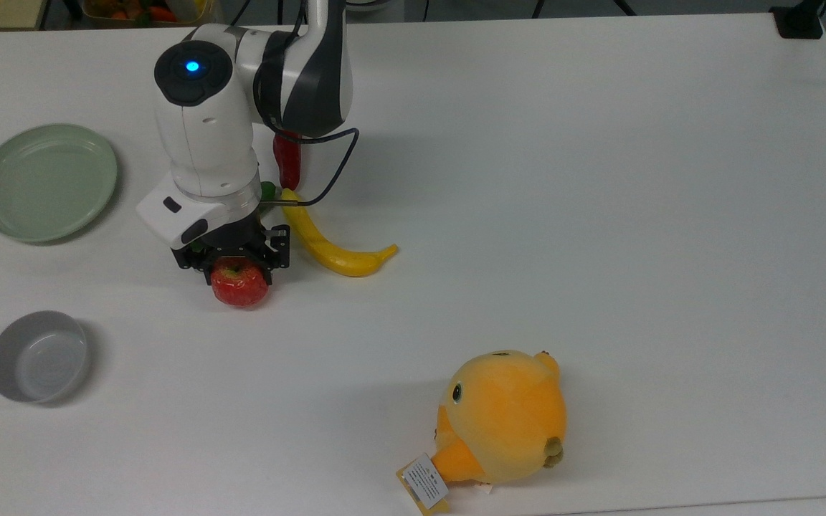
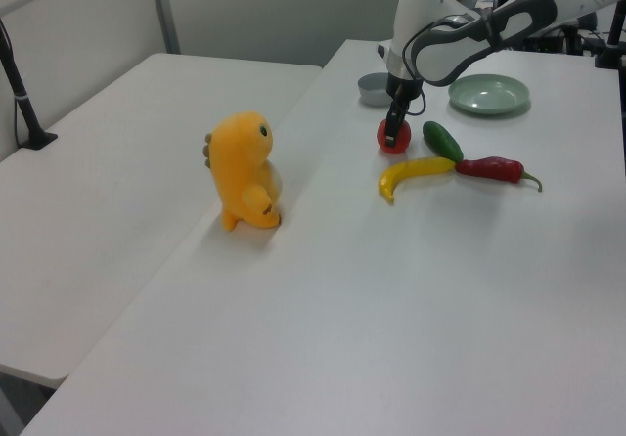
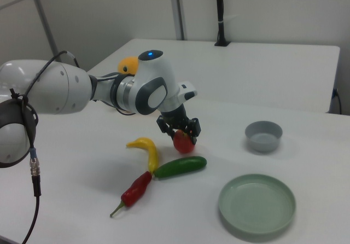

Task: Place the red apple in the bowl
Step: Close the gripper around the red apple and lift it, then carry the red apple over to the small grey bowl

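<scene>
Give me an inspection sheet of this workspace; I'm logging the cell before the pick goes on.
Surface: white table, bare apart from the items below.
Job's things: red apple on the table between the claw's fingers; grey bowl empty.
Clutter: yellow banana, red chili pepper, green cucumber, pale green plate empty, orange plush toy with a tag.
Grippers: claw down around the apple, fingers at its sides.
Cables: black cable looping off the arm above the banana.
Surroundings: second white table alongside; grey wall panels behind.
</scene>
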